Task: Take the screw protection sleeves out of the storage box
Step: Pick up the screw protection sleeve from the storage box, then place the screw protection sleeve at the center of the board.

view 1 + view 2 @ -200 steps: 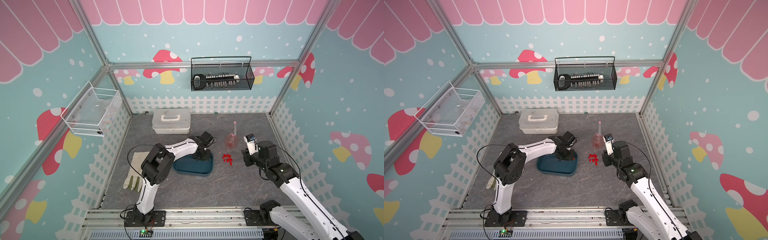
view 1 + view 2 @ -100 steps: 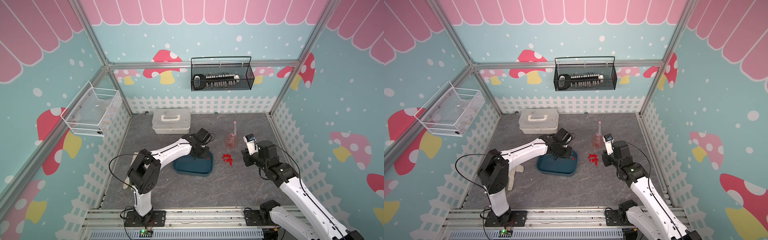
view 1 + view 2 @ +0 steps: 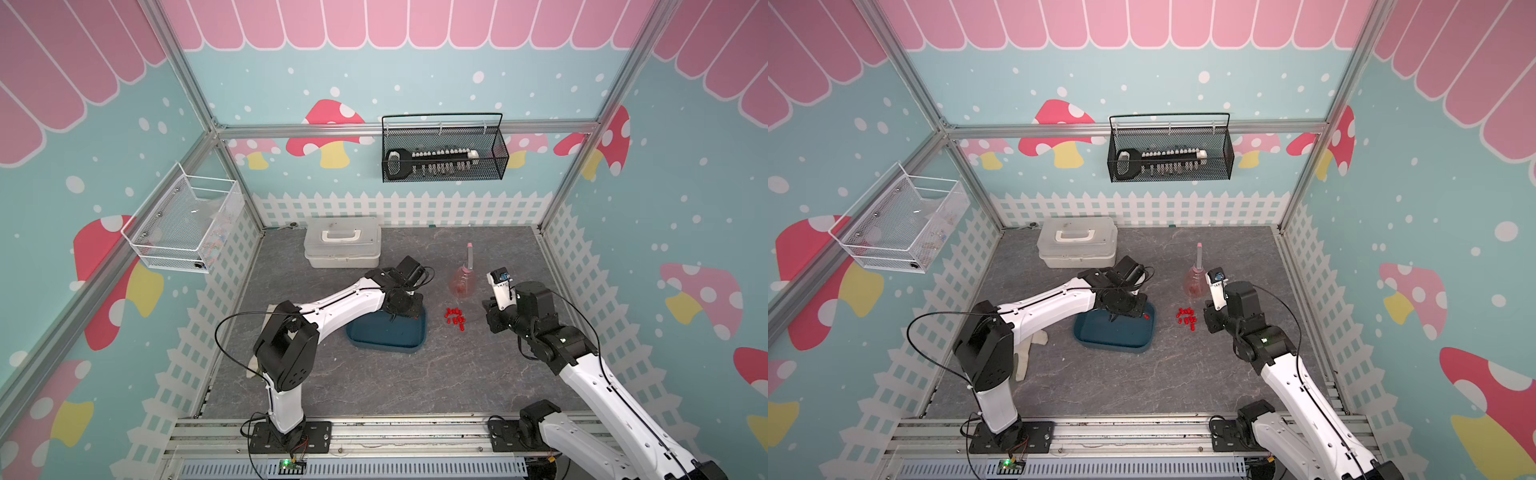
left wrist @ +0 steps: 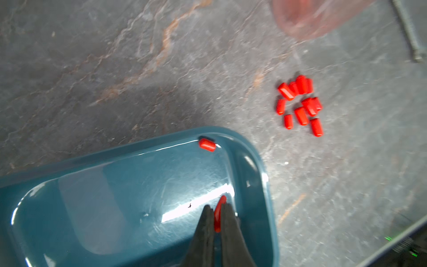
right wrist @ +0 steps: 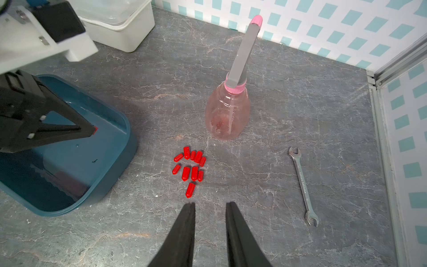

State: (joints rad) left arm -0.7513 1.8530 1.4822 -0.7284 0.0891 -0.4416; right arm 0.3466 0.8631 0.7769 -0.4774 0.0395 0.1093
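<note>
You see bright red screw protection sleeves, a grey marble-veined tabletop, a dark teal storage box, a translucent pink bottle, a white case, and teal walls dotted white.

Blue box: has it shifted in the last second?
No. The blue box sits where it was, with the same gap to the white case behind it.

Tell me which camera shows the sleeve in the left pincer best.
The left wrist view: the held sleeve sits close up, squeezed between the left pincer's fingers over the storage box. The right wrist view catches only a red sliver at the pincer's tip. In both top views I cannot pick it out.
</note>
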